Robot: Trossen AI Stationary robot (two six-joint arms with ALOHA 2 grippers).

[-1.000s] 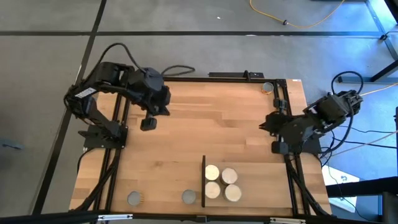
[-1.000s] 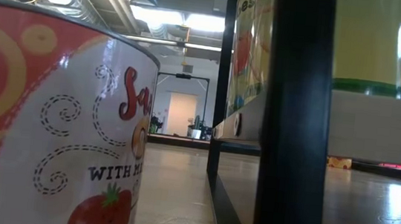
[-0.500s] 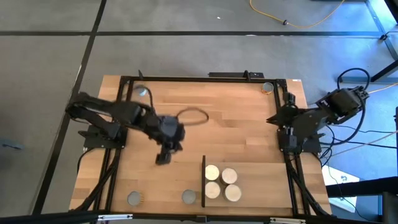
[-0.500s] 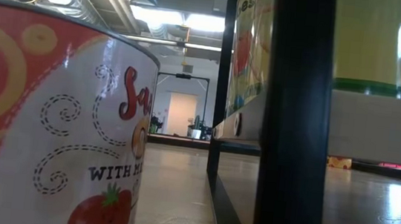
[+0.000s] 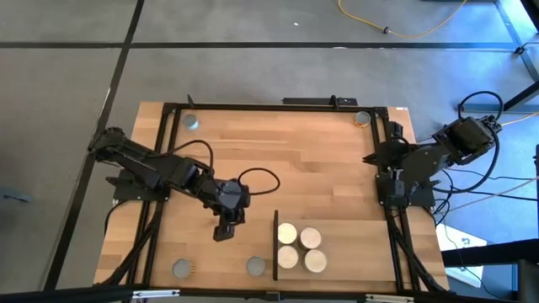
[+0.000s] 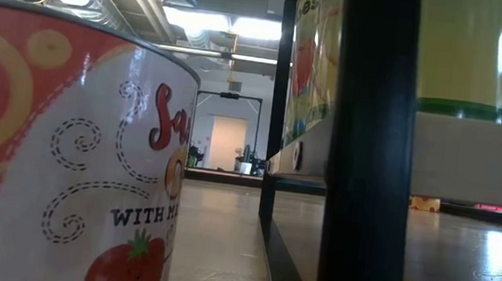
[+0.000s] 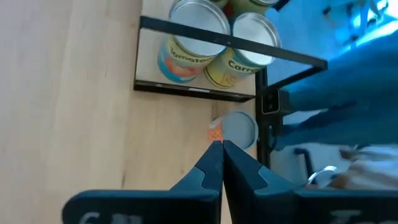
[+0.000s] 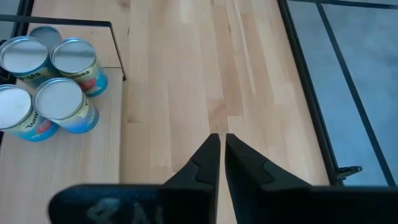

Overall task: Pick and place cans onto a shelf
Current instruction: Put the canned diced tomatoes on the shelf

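Note:
Several cans stand upright on the shelf at the near right, behind its black upright edge. They show in the left wrist view as cans and in the right wrist view as cans. One loose grey-topped can stands on the table just left of that edge, and it shows as the can just beyond my fingertips. My left gripper hangs shut and empty above the table, left of the shelf. My right gripper waits shut at the right edge.
Other loose cans stand at the near left, the far left corner and the far right corner. A black frame rims the table. In the low view a red tomato can fills the left, beside the shelf's black post.
My left gripper has swung from the far left of the table toward its middle and near edge, sinking lower and rolling, and stays shut. It now points at the loose can beside the shelf. My right arm has drawn back a little toward the right edge.

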